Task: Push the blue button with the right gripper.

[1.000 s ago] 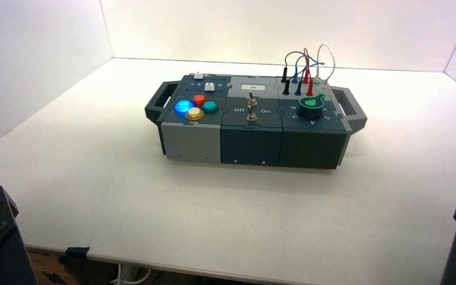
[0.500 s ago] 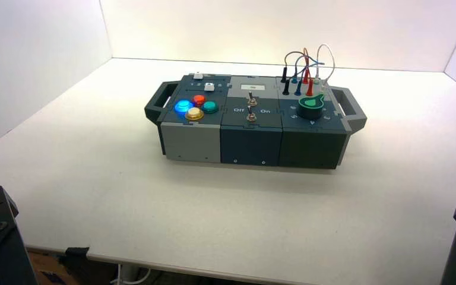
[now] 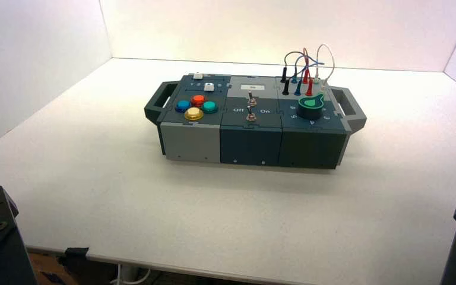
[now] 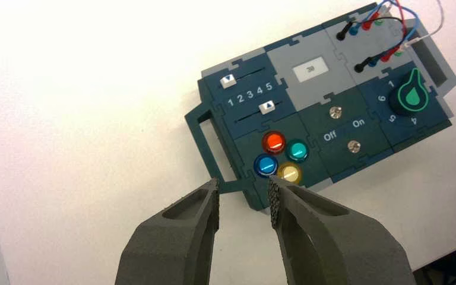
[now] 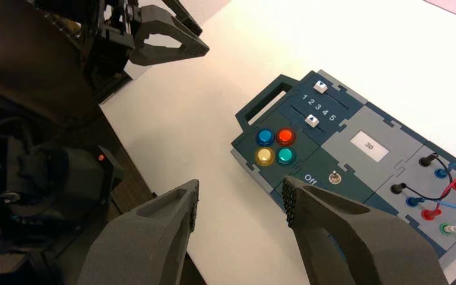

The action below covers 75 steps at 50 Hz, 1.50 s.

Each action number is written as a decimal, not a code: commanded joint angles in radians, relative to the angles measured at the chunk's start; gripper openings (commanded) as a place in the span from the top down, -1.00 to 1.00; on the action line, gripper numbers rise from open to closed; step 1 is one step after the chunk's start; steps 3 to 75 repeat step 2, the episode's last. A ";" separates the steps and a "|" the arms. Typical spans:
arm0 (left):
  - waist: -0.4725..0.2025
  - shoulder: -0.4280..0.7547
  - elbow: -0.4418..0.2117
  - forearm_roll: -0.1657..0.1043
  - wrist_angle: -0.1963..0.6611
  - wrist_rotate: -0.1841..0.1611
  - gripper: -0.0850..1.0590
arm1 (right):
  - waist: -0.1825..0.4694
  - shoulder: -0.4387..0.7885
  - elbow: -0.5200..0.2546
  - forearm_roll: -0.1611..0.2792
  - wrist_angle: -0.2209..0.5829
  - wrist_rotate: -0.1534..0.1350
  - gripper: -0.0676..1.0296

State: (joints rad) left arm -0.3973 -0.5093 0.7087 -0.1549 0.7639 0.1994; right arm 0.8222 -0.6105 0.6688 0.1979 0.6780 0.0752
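Note:
The blue button [image 3: 183, 105] sits at the left end of the dark control box [image 3: 249, 142], leftmost of four dome buttons, and it is unlit. It also shows in the left wrist view [image 4: 265, 165] and in the right wrist view [image 5: 265, 137]. My right gripper [image 5: 241, 196] is open and empty, held high above the table's near edge, well short of the box. My left gripper [image 4: 244, 193] is open and empty too, parked back over the table in front of the box's left end. In the high view only the arm bases show at the bottom corners.
Around the blue button are a red button [image 3: 198, 100], a teal-green button [image 3: 210, 107] and a yellow button [image 3: 194, 113]. Two white sliders [image 4: 266, 107], two toggle switches [image 3: 252, 110], a green-marked knob [image 3: 312, 107] and plugged wires [image 3: 306, 68] fill the rest of the box. Handles stick out at both ends.
The blue button was glowing bright in both earlier frames and is now dark. Both arms have moved; the box has not.

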 commanded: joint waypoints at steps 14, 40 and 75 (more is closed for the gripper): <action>-0.011 -0.008 -0.014 -0.002 -0.025 -0.002 0.05 | 0.003 -0.011 -0.032 0.005 -0.011 0.006 -0.45; -0.011 -0.008 -0.014 -0.002 -0.025 -0.002 0.05 | 0.003 -0.011 -0.032 0.005 -0.011 0.006 -0.45; -0.011 -0.008 -0.014 -0.002 -0.025 -0.002 0.05 | 0.003 -0.011 -0.032 0.005 -0.011 0.006 -0.45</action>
